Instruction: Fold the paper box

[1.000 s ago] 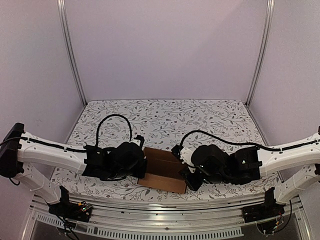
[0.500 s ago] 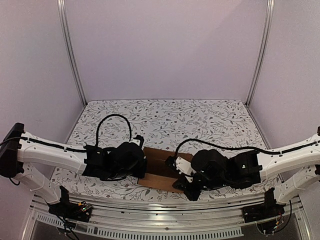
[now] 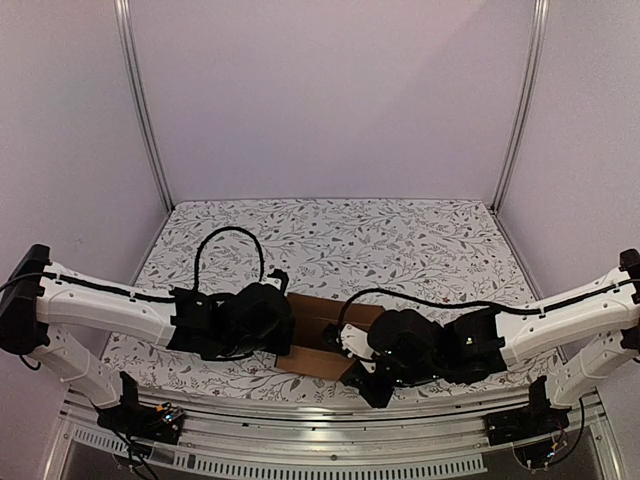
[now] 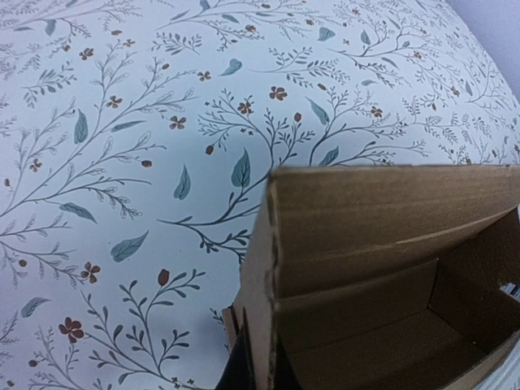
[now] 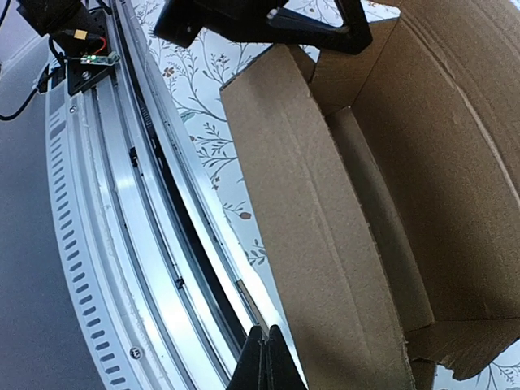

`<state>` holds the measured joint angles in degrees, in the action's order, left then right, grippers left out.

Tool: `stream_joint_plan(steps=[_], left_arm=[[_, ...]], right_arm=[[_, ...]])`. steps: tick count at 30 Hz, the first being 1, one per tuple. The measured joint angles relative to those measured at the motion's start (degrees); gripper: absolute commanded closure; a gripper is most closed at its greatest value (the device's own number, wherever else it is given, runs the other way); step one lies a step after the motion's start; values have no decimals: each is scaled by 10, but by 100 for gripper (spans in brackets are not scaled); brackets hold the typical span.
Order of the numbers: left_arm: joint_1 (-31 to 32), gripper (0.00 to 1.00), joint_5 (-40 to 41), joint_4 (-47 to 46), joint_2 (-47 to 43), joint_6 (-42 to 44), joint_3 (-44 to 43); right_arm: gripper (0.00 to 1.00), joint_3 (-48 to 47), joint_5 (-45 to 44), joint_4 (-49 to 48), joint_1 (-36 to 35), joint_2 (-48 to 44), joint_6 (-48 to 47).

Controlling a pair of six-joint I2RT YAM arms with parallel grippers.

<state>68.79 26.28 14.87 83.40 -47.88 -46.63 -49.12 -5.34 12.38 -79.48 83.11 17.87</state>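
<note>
As seen from overhead: box (image 3: 318, 328), brown cardboard, open-topped, on the flowered table (image 3: 400, 240) at its near edge, between the two wrists.
Left arm (image 3: 110, 305): stretched low from the left, wrist bent inward, its fingers hidden at the box's left end.
Right arm (image 3: 560, 312): stretched low from the right, wrist leaning over the box's right near corner, dark fingers seen at the box's near side.
Left wrist view, left gripper (image 4: 253, 375): closed; the end wall's edge runs down into the dark tips, so by the look of it a pinch on that wall.
Box from these fingers: the cavity opens up and to the right of them; bare table lies to their left and beyond.
Right wrist view, right gripper (image 5: 264, 361): tips closed together, no cardboard seen between them.
Box from these fingers: long flap just to their right, whether touching cannot be told; metal rail (image 5: 122, 244) to their left.
Handling, judged: light and thin, stiff along the panels, hinging readily at the creases; apt to slide on the table or dent if squeezed hard.
Hold, judged: flap edges or wall rims near a crease, one end steadied while the other end is folded.
</note>
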Motion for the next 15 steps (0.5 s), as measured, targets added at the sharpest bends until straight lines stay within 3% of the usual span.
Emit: stream_joint_plan(steps=[15], left_arm=[[33, 100, 75, -10, 6, -5, 0]], right_arm=[[100, -54, -187, 0, 7, -27, -23]])
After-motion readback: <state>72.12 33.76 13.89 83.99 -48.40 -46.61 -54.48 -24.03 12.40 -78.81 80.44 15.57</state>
